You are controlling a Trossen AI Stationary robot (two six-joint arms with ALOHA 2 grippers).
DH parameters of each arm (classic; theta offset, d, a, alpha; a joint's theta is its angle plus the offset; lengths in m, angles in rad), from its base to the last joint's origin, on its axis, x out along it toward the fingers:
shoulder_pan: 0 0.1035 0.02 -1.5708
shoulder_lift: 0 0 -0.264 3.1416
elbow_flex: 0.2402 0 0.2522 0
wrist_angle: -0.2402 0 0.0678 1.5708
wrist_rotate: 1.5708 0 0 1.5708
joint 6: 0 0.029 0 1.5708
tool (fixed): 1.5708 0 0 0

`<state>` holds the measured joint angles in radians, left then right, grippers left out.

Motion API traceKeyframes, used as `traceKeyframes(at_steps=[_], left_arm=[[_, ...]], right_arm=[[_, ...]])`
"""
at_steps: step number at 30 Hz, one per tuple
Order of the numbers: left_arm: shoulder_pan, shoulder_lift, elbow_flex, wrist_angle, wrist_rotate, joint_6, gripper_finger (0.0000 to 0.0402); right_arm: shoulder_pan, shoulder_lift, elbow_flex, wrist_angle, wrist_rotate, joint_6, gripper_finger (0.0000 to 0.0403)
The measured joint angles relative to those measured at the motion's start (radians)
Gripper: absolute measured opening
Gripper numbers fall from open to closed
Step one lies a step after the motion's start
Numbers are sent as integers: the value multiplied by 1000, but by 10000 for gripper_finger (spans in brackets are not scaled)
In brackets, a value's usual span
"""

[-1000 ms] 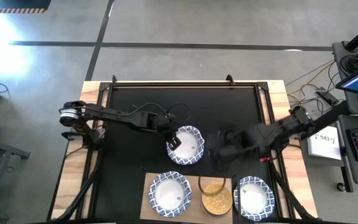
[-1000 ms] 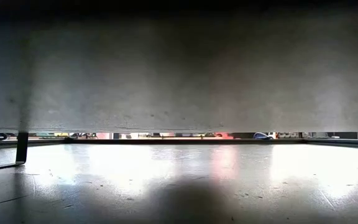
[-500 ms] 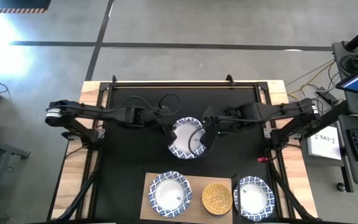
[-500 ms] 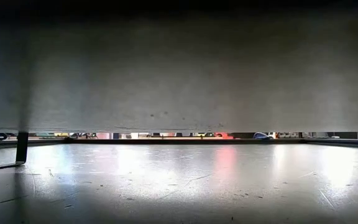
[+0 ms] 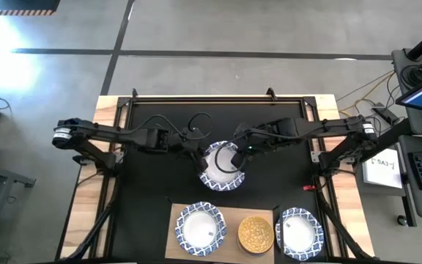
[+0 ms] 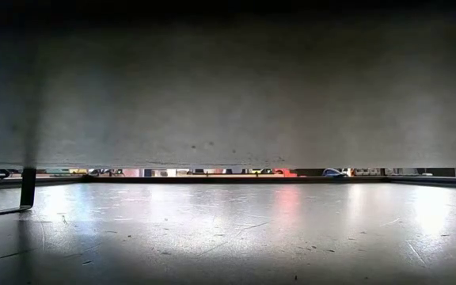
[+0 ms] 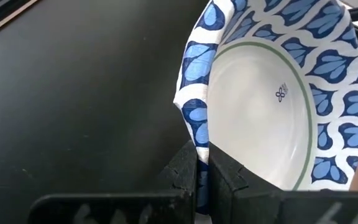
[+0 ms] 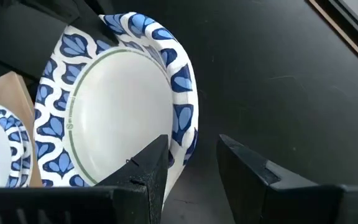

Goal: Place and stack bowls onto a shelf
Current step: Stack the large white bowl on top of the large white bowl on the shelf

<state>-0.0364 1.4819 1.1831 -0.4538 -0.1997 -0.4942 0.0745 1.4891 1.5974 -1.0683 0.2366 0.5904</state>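
A white bowl with a blue patterned rim is at the middle of the black mat, tilted. My left gripper is shut on its left rim. My right gripper is open at the bowl's far right rim, one finger over the inside and one finger outside it. On the light-wood shelf at the near edge sit a white bowl and a yellow-gold bowl. Another white bowl sits by the shelf's right end. My left gripper pinches the bowl's patterned rim between its two fingers, one on the inner side and one on the outer side. It comes at the bowl from the table's left. The bowl stands tilted in the hold, its white inside turned toward the right.
The black mat is framed by dark rails and light wooden table edges. Cables loop over the left arm. The low view shows only a grey surface overhead and a strip of room beyond the table.
My right gripper has swung from near the shelf's right part toward the far left, up to the bowl's right rim. My left gripper has kept its hold and shifted a little toward the far edge with the bowl.
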Motion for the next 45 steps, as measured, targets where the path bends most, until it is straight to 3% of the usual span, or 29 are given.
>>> traceKeyframes(at_steps=[15, 27, 45], left_arm=[[-4, 0, 0, 49, 16, 15, 0], [-8, -1, 0, 63, 40, -11, 22], [-33, -6, 46, 20, 55, 61, 94]], right_arm=[[-3, 35, -7, 13, -1, -33, 119], [-3, 37, -7, 12, -1, -105, 14], [-3, 37, -7, -7, -17, -129, 9]])
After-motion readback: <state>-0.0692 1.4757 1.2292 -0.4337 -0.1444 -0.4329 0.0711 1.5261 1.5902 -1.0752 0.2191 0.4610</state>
